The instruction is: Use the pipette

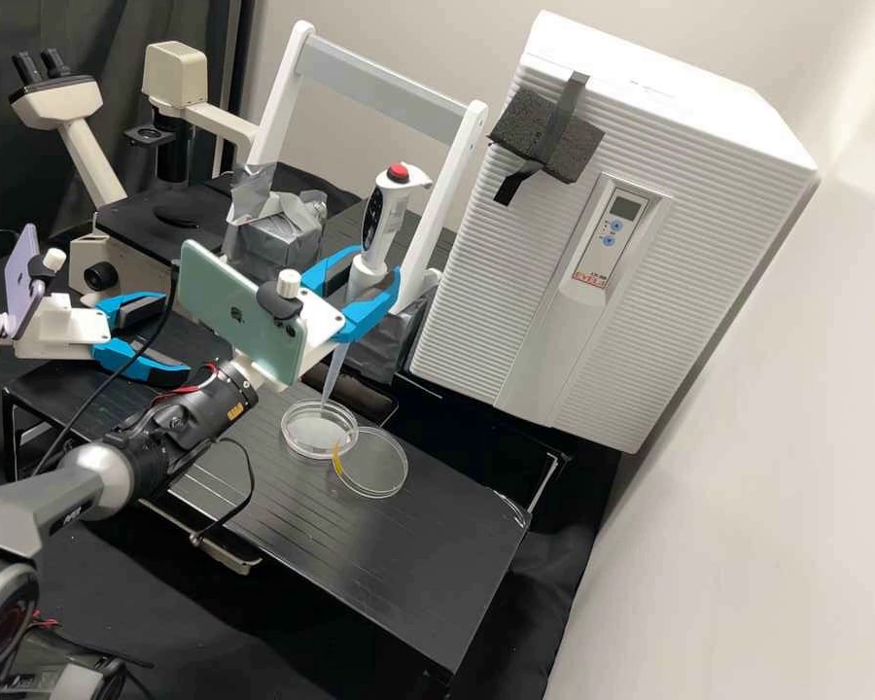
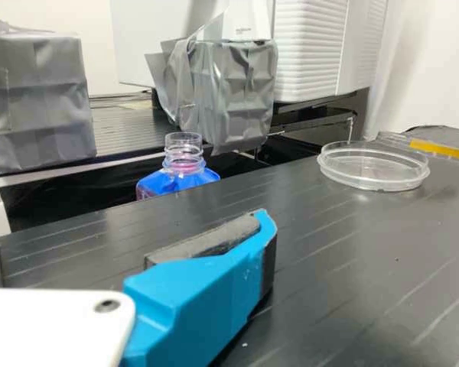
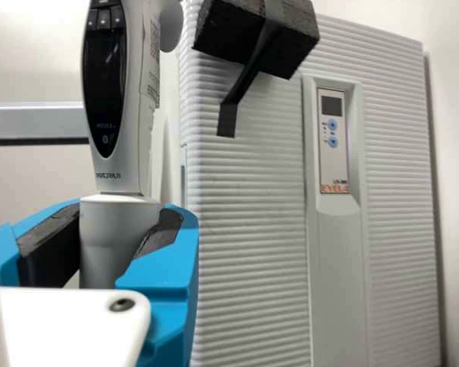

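As our right tool (image 1: pixel 353 290) clamps the pipette (image 1: pixel 384 219) upright, its tip below the tool and poised over the uncovered petri dish (image 1: pixel 319 429), we judge pickup done and dispensing left; our left tool (image 1: pixel 168 338) rests spread and empty.

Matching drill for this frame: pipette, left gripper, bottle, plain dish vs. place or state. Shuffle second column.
1. pipette
2. left gripper
3. bottle
4. plain dish

A. on the bench, below the pipette tip
B. open, nothing held
C. uncapped, pink inside
D. upright in the right gripper

Pairs: 1-D, 2-B, 3-C, 4-A
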Motion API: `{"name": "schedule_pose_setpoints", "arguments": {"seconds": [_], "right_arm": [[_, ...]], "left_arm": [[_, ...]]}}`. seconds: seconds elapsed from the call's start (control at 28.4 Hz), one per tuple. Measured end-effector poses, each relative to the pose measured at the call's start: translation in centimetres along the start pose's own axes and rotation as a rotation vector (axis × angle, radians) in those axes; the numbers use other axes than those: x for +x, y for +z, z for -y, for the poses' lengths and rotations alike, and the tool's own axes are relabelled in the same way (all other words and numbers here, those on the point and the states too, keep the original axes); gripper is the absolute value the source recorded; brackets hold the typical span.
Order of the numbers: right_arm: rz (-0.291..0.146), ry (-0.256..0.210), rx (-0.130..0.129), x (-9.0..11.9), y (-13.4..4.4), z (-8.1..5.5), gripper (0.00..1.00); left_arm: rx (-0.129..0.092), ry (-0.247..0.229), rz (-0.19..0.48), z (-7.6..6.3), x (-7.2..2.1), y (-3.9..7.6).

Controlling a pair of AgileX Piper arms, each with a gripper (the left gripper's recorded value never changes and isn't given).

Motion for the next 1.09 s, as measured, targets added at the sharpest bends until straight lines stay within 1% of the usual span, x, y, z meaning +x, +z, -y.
{"name": "schedule_pose_setpoints", "arguments": {"seconds": [0.07, 0.11, 0.14, 0.18, 0.21, 0.25, 0.28, 0.32, 0.39, 0.42, 0.46, 0.53, 0.6, 0.67, 0.74, 0.81, 0.92, 0.99, 1.02, 1.06, 1.09], "right_arm": [[-0.014, -0.002, 0.020, 0.7, -0.4, 0.1, 0.00], [-0.026, -0.011, 0.030, 1.3, -0.7, 0.3, 0.00], [-0.039, -0.015, 0.035, 1.7, -1.1, 0.3, 0.00], [-0.054, -0.027, 0.040, 2.2, -1.4, 0.4, 0.00], [-0.070, -0.055, 0.050, 2.9, -1.8, 0.8, 0.00], [-0.087, -0.075, 0.052, 3.5, -2.2, 1.0, 0.00], [-0.100, -0.087, 0.051, 3.9, -2.5, 1.2, 0.00], [-0.115, -0.106, 0.049, 4.5, -2.9, 1.4, 0.00], [-0.142, -0.132, 0.035, 5.7, -3.7, 1.7, 0.00], [-0.149, -0.155, 0.029, 6.4, -4.0, 2.1, 0.00], [-0.154, -0.168, 0.025, 6.9, -4.2, 2.4, 0.00], [-0.165, -0.180, 0.025, 8.1, -4.9, 2.6, 0.00], [-0.164, -0.202, 0.025, 9.4, -5.4, 3.2, 0.00], [-0.160, -0.212, 0.026, 10.5, -5.7, 3.6, 0.00], [-0.158, -0.219, 0.027, 11.6, -6.0, 3.9, 0.00], [-0.151, -0.235, 0.027, 12.9, -6.2, 4.5, 0.00], [-0.139, -0.259, 0.027, 14.3, -6.5, 5.1, 0.00], [-0.128, -0.283, 0.024, 15.2, -6.6, 5.7, 0.00], [-0.122, -0.299, 0.020, 15.7, -6.6, 6.0, 0.00], [-0.119, -0.312, 0.015, 16.0, -6.7, 6.2, 0.00], [-0.117, -0.325, 0.013, 16.3, -6.8, 6.4, 0.00]], "left_arm": [[0.004, 0.012, -0.007, -0.8, 0.08, -0.2], [0.006, 0.022, -0.013, -1.3, 0.09, -0.2], [0.008, 0.033, -0.018, -1.8, 0.10, -0.3], [0.010, 0.045, -0.021, -2.4, 0.09, -0.4], [0.013, 0.075, -0.028, -3.5, 0.12, -0.5], [0.015, 0.095, -0.033, -4.2, 0.18, -0.7], [0.018, 0.115, -0.038, -5.0, 0.21, -0.8], [0.020, 0.125, -0.044, -5.5, 0.26, -0.9], [0.025, 0.144, -0.059, -6.8, 0.30, -1.1], [0.029, 0.157, -0.068, -7.7, 0.39, -1.3], [0.032, 0.162, -0.069, -8.2, 0.40, -1.4], [0.034, 0.162, -0.059, -9.0, 0.41, -1.5], [0.027, 0.173, -0.029, -10.1, 0.28, -1.6], [0.010, 0.183, -0.015, -10.9, 0.14, -1.8], [-0.003, 0.208, -0.002, -12.0, -0.20, -1.8], [-0.019, 0.236, 0.010, -13.2, -0.58, -2.0], [-0.018, 0.266, 0.030, -14.5, -1.05, -1.8], [-0.029, 0.288, 0.040, -15.4, -1.22, -1.7], [-0.035, 0.304, 0.045, -16.0, -1.39, -1.8], [-0.037, 0.310, 0.049, -16.3, -1.48, -1.7], [-0.032, 0.315, 0.055, -16.6, -1.60, -1.7]]}}
